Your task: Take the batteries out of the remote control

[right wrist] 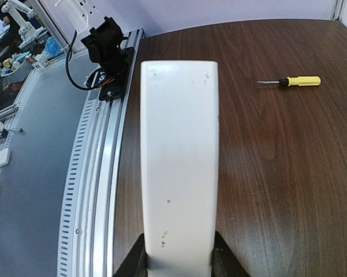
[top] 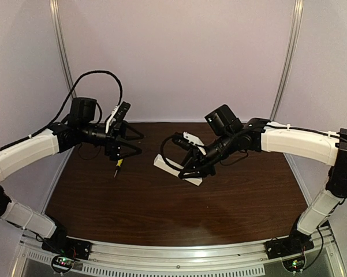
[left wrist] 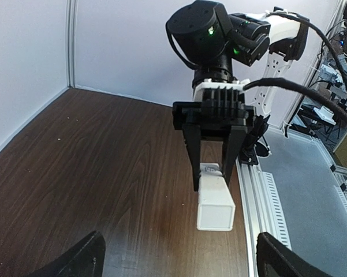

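Between the arms: the right gripper [top: 187, 171] holds the remote control [top: 177, 169] raised over the table's middle, so your straight path across from the left is blocked there.
Left side: the left gripper [top: 134, 141] hangs with its jaws apart above the yellow-handled screwdriver [top: 119, 165], which lies flat on the table [top: 242, 202]; you cannot drop straight down there without meeting it.
Back and sides: pale walls [top: 179, 57] close in the table on three sides and limit how far you can reach.
Near strip: bare wood lies between the held remote and the metal rail [top: 179, 257], leaving you room to pass.
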